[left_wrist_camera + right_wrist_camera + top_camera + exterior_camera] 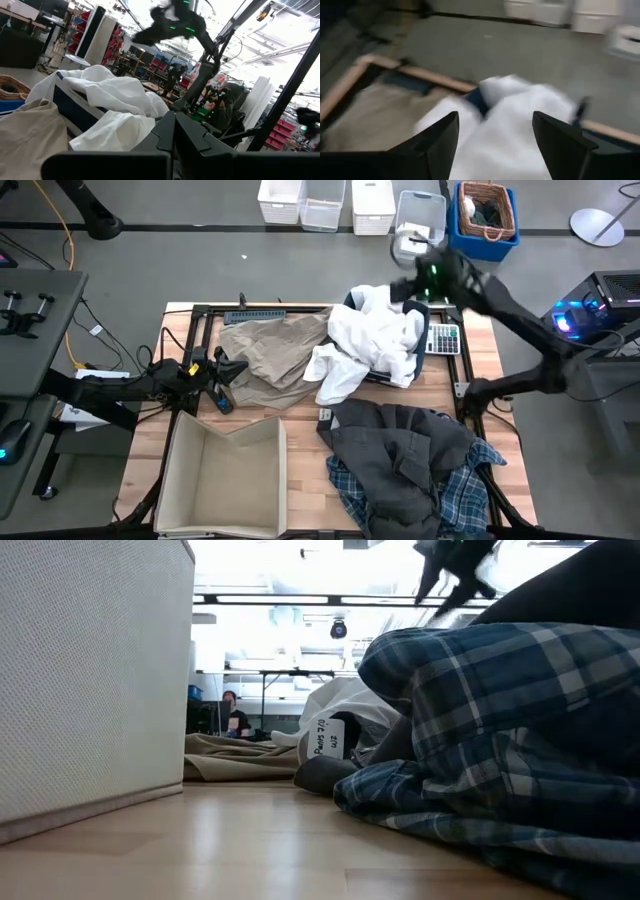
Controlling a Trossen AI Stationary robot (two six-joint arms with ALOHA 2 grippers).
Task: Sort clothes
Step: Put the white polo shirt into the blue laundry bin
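Five garments lie spread over the table (150, 430), and as far as I can judge none is sorted yet: the fabric bin (228, 475) at the near left corner looks empty, its pale woven walls standing stiff and square.

My right claw (495, 132) hangs above the far right part of the table, over the white garment (368, 340), its two dark fingers spread wide with nothing between them. That white piece is thin and crumpled, heaped in soft folds partly over a dark blue garment, and beside it sits a calculator (443, 338).

Left of it the beige-khaki garment (265, 350) lies flatter, a heavier cloth with broad creases, touching the white one along its right edge. Nearer me on the right, the dark grey garment (400, 455) is bunched on top of the blue-and-white plaid shirt (460, 495), which shows at the edges underneath; from table height the plaid reads as a soft woven flannel in thick rolls.

My left claw (222, 370) waits low at the table's left side, just beside the khaki cloth; its fingers look closed together and hold nothing.

So I judge the job near its start: all five pieces are left to place. The limp cloth will sag and trail when lifted, and the stacked grey and plaid may come up together.
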